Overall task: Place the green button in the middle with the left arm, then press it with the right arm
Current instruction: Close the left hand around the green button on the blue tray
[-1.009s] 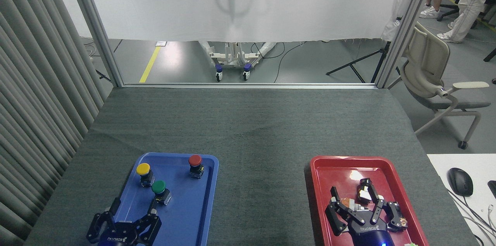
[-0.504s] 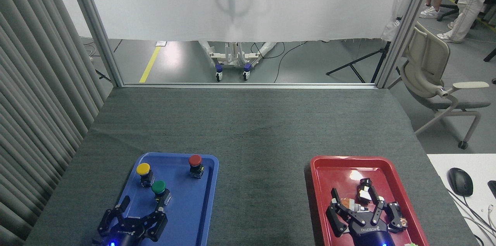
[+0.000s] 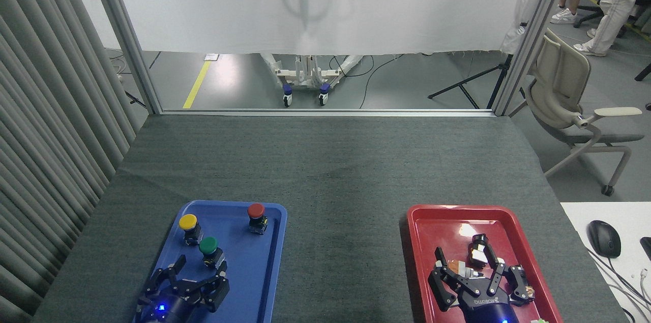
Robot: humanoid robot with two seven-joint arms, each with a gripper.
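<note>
Green button (image 3: pixel 208 246) sits upright in blue tray (image 3: pixel 254 267), btwn yellow button (image 3: pixel 187 222) and red button (image 3: pixel 256 210), not yet on the grey cloth (image 3: pixel 335 185) mid-table. Left gripper (image 3: pixel 196 274) hovers just below it over the tray, fingers spread wide, holding nothing. Right gripper (image 3: pixel 478 274) hangs over red tray (image 3: pixel 447 221), fingers also splayed apart, empty. Computer mouse (image 3: pixel 603 238) lies far right on white desk.
</note>
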